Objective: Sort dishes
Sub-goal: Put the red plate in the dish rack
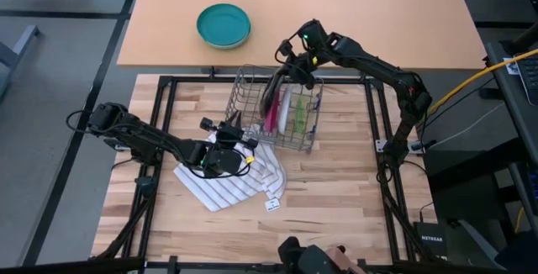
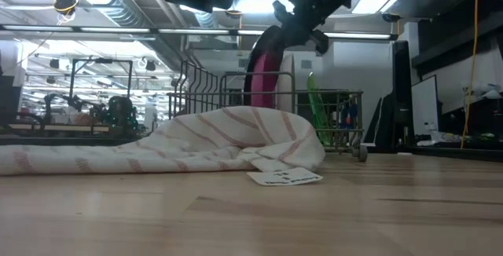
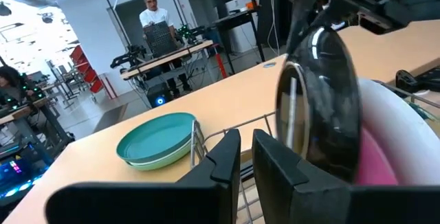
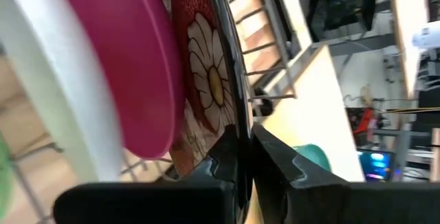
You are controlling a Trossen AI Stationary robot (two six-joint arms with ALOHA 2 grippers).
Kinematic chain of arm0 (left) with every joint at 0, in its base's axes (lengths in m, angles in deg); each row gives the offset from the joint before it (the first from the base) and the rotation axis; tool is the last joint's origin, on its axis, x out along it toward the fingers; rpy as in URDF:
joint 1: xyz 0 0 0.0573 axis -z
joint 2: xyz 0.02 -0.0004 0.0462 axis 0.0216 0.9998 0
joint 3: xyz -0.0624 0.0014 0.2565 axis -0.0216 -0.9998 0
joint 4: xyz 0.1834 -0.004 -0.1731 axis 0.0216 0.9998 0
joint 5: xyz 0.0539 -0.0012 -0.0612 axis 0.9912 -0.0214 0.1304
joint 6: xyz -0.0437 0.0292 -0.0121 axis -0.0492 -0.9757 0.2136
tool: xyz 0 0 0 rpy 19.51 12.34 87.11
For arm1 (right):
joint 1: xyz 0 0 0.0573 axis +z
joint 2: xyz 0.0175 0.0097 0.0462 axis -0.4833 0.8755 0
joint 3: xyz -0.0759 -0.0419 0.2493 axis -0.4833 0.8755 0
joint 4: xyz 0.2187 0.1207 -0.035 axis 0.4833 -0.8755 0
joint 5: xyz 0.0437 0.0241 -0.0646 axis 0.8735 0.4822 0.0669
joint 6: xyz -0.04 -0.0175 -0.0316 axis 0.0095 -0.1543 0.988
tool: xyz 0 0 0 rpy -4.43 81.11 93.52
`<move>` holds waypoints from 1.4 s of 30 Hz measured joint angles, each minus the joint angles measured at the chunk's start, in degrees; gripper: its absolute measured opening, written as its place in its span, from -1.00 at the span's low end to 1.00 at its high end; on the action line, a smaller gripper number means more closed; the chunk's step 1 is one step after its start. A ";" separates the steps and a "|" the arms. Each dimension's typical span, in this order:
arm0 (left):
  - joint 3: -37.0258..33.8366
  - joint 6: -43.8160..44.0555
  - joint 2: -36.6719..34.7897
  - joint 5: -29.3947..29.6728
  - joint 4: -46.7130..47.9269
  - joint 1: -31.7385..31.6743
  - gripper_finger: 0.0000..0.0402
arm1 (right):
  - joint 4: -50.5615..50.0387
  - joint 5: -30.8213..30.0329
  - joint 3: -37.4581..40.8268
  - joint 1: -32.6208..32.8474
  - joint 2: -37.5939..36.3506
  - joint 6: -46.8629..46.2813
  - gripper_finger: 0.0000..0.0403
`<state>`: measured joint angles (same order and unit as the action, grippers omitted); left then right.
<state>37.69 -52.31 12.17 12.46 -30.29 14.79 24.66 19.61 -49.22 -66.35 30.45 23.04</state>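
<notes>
A wire dish rack (image 1: 252, 97) stands mid-table. In it plates stand on edge: a dark red plate with a flower print (image 4: 210, 80), a magenta one (image 1: 276, 116) beside it, then a whitish one (image 1: 286, 110) and a pale green one (image 1: 300, 113). My right gripper (image 1: 284, 74) reaches in from the far right and is shut on the dark red plate. My left gripper (image 1: 237, 125) is level at the rack's left side, its fingers shut on nothing, above the rim wire. The rack's base is hidden in the low view by the cloth. My left gripper has nothing at its fingertips, coming level from the table's left. My right gripper pinches the dark red plate's upper rim (image 4: 242, 117) between its two fingers, slanting down from the far right. The plate stands on edge, tilted, its lower part among the rack's wires.
A white striped cloth (image 1: 231, 177) with a tag (image 1: 272, 204) lies bunched near the rack's near left corner, under my left arm. A teal bowl (image 1: 224, 25) sits on the tan table beyond. A person (image 3: 152, 11) stands far off in the room.
</notes>
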 joint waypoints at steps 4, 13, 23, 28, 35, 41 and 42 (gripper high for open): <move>0.00 0.00 0.00 0.00 0.00 0.00 -0.85 | -2.28 0.00 0.00 0.01 0.00 0.13 -0.85; -0.02 0.00 0.00 0.00 -0.02 0.00 -0.85 | -2.14 -0.07 0.00 1.20 0.00 0.20 -0.85; -0.02 -0.02 0.02 0.00 0.00 0.00 -0.85 | -1.61 -0.11 0.00 3.43 0.02 1.70 -0.85; -0.02 -0.02 0.02 0.00 0.00 0.00 -0.85 | -1.79 0.17 0.00 3.35 0.04 1.70 -0.85; -0.02 -0.02 0.02 0.00 0.02 0.00 -0.85 | 0.10 -0.03 2.47 3.32 0.11 2.09 -0.85; -0.04 -0.02 0.02 0.00 0.04 0.00 -0.85 | 1.66 -0.04 4.73 3.36 0.22 3.31 -0.85; -0.04 -0.02 0.02 0.00 0.02 0.00 -0.85 | 2.17 0.09 5.06 3.35 0.22 3.30 -0.85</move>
<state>37.65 -52.33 12.19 12.46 -30.26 14.79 26.83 19.70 -44.16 -63.00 30.67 26.34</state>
